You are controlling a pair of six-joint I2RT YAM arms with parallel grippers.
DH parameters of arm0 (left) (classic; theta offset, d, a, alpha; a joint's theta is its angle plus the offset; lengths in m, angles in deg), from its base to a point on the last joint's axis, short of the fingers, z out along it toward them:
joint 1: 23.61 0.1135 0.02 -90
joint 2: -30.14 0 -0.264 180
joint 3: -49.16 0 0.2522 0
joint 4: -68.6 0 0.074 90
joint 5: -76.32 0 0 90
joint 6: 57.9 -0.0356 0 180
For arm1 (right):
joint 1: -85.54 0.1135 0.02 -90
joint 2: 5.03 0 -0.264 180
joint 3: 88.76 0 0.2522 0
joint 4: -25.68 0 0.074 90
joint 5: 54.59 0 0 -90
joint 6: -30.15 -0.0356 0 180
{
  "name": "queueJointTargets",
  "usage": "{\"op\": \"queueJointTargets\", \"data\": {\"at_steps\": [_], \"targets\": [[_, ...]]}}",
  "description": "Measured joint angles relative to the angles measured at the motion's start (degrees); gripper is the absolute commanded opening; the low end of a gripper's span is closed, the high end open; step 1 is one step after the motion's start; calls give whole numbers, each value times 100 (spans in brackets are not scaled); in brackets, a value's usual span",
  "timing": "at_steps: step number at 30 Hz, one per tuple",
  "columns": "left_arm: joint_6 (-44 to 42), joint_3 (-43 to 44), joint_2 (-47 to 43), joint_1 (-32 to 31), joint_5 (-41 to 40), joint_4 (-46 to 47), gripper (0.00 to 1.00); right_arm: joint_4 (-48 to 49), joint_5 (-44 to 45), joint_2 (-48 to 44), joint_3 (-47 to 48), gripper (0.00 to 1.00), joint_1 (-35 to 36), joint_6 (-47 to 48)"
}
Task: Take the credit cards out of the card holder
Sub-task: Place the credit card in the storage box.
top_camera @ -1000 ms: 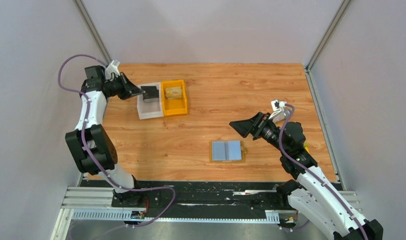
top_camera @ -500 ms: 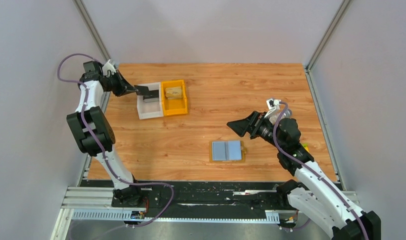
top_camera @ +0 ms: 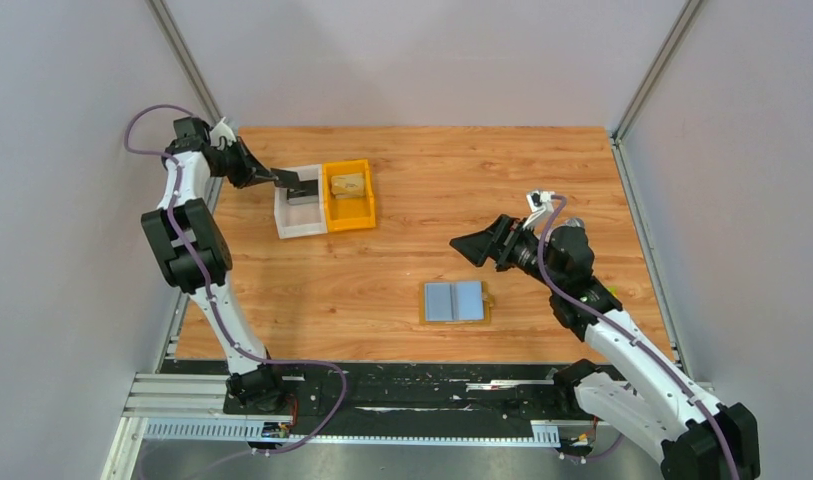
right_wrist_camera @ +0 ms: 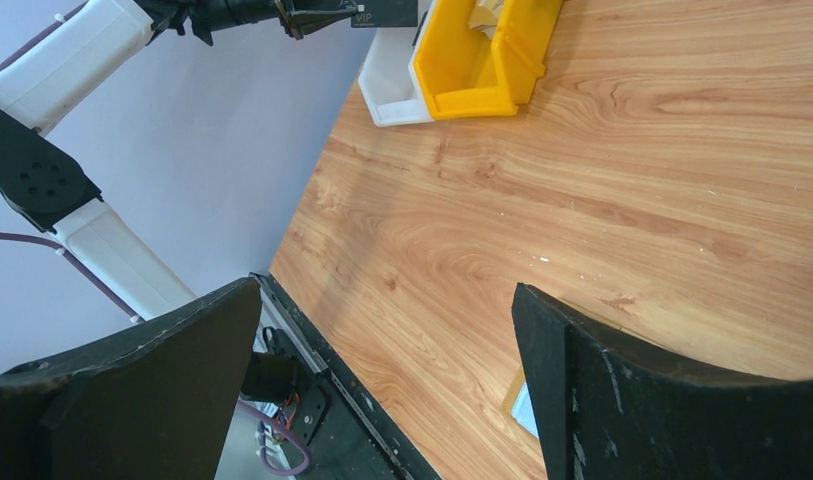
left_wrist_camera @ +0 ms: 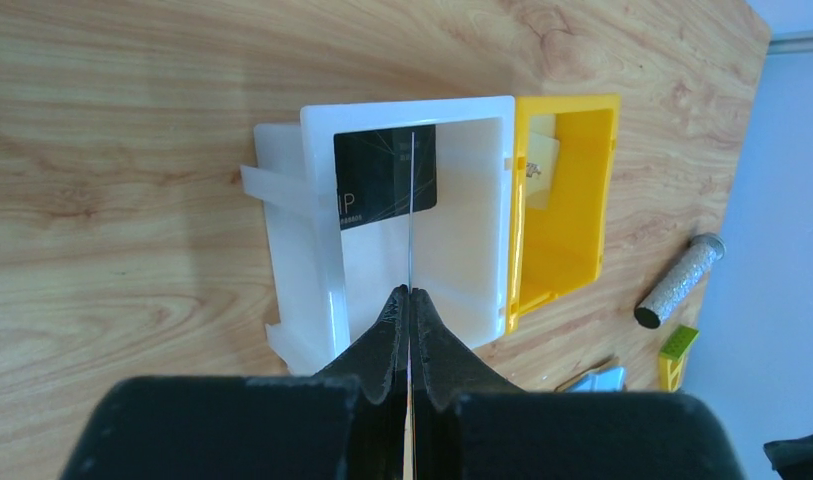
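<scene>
Nearest, along the black base rail (top_camera: 402, 380), nothing of the task lies. Just beyond it the card holder (top_camera: 456, 301) rests open and flat on the table, a little right of centre, its two light-blue panels facing up. No card shows on either panel, though the view is too small to rule out one tucked in a pocket.

Past the holder and slightly to its right, the right gripper (top_camera: 468, 250) hangs above the wood with its jaws spread as wide as they go and nothing between them.

Farther off, at the back left, the left gripper (left_wrist_camera: 409, 295) is pinched fully together on a thin card (left_wrist_camera: 410, 262), seen edge-on and poised over the white bin (left_wrist_camera: 407, 110). A black card (left_wrist_camera: 377, 180) is already inside that bin. The orange bin (top_camera: 362, 215) touches the white one on its right and holds something tan that I cannot identify.

By my reading the task is close to finished: the holder looks emptied, one card is binned, and what remains is to let go of the held card.

The table (top_camera: 482, 170) is warm wood-grain laminate, bare over most of its middle. Plain pale walls (top_camera: 412, 60) enclose it on three sides, with slim metal posts (top_camera: 187, 60) rising at the far corners.
</scene>
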Motion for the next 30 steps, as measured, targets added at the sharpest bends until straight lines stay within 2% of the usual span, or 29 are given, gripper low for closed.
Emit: {"op": "queueJointTargets", "data": {"at_steps": [21,25,30], "targets": [[-15,549,859,-444,74,-74,0,37,24,634,192,100,0,46],[-4,549,876,-444,79,-44,5,48,24,697,199,100,0,46],[24,549,879,-444,74,68,17,55,39,713,201,100,0,52]]}}
